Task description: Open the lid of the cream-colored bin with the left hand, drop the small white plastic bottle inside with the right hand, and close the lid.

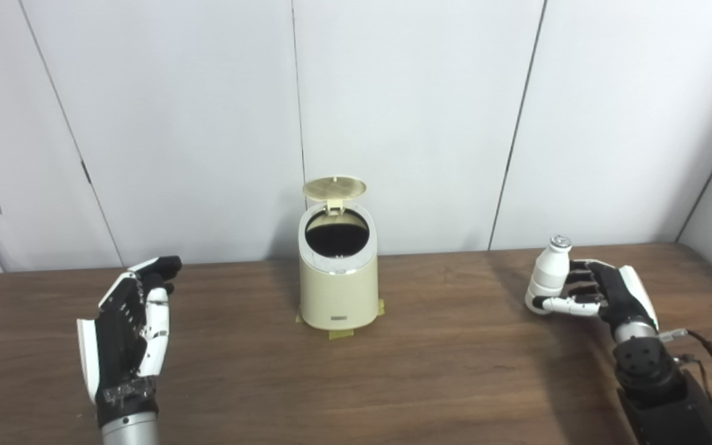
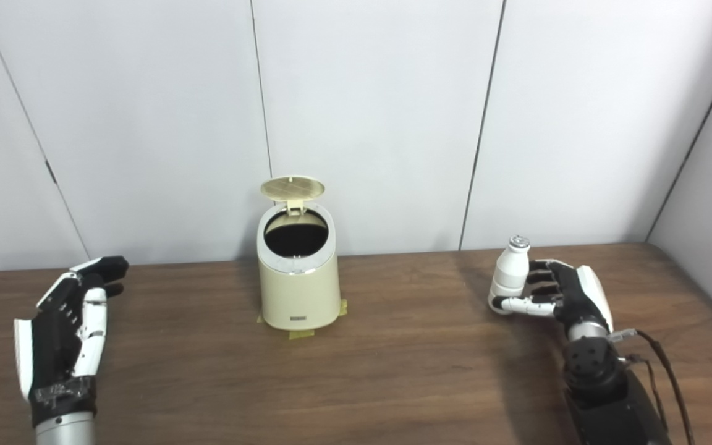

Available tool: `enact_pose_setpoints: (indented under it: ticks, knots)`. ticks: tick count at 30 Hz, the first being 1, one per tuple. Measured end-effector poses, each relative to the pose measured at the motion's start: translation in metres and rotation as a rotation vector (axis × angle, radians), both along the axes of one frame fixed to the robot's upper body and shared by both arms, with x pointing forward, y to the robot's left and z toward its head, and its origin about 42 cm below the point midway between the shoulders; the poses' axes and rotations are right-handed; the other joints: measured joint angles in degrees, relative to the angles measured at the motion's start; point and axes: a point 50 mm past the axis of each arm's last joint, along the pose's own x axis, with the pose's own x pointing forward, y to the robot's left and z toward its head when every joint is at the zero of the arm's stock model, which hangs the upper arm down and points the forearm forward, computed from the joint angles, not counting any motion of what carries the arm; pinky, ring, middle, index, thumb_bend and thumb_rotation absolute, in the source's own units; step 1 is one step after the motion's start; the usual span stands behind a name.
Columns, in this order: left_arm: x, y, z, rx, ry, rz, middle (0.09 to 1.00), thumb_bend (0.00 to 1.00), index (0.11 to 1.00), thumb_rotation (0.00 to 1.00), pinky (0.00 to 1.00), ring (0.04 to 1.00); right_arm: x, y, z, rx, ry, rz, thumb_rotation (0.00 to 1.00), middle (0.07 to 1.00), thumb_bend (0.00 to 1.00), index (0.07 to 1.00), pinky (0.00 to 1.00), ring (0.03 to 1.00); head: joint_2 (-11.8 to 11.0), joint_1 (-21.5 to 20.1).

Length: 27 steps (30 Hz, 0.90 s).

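Nearest, the left robot hand (image 1: 126, 327) hovers empty, fingers apart, above the wooden surface (image 1: 442, 371). The right robot hand (image 1: 597, 289) is closing in around the small white bottle (image 1: 550, 267), not yet gripping it. Farther back, the cream bin (image 1: 338, 275) stands with its lid (image 1: 334, 187) up; a weak hold could let the bottle slip.

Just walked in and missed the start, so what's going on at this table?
A humanoid robot is putting a small white bottle into a cream-colored bin. The bin's lid already stands open. The right hand is closing in around the upright bottle, off to the right of the bin, not yet over the opening. The left hand is open and holds nothing, off to the bin's left above the wooden table.
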Motion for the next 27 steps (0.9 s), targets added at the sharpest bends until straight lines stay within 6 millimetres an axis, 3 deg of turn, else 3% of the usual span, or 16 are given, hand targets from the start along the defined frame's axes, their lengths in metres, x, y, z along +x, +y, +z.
enact_pose_setpoints:
  ticks: [14,19,20,21,22,24,27]
  knots:
    - [0.000,0.000,0.000,-0.001,-0.001,0.000,0.677,0.20,0.655,0.67,0.69,0.715,0.008,0.008,0.000,0.028,-0.020,0.018,0.13,0.697,0.91,0.711,0.55,0.646,0.1,0.2]
    - [0.000,0.000,0.000,-0.001,-0.001,0.001,0.678,0.20,0.656,0.67,0.69,0.715,0.008,0.010,0.000,0.039,-0.035,0.003,0.06,0.680,0.89,0.687,0.53,0.623,0.1,0.1]
    - [0.000,0.000,0.000,-0.001,-0.001,0.001,0.678,0.20,0.656,0.67,0.69,0.716,0.008,0.011,-0.001,0.040,-0.038,0.001,0.03,0.670,0.87,0.672,0.53,0.613,0.1,0.1]
    - [0.000,0.000,0.000,-0.001,-0.001,0.001,0.679,0.20,0.657,0.67,0.69,0.716,0.009,0.012,-0.002,0.038,-0.049,0.002,0.08,0.640,0.66,0.564,0.53,0.600,0.1,0.1]
    - [0.000,0.000,0.000,-0.001,-0.001,0.000,0.679,0.20,0.657,0.67,0.69,0.716,0.009,0.012,-0.004,0.031,-0.070,0.005,0.10,0.630,0.59,0.527,0.53,0.595,0.2,0.2]
    - [0.000,0.000,0.001,-0.001,-0.002,0.001,0.680,0.19,0.659,0.67,0.69,0.715,0.010,0.009,-0.008,0.019,-0.089,-0.001,0.02,0.552,0.54,0.471,0.47,0.540,0.3,0.1]
    - [0.000,0.000,0.001,-0.001,-0.003,0.002,0.680,0.19,0.658,0.67,0.69,0.716,0.009,0.008,-0.010,0.007,-0.107,-0.006,0.00,0.522,0.52,0.462,0.44,0.502,0.3,0.1]
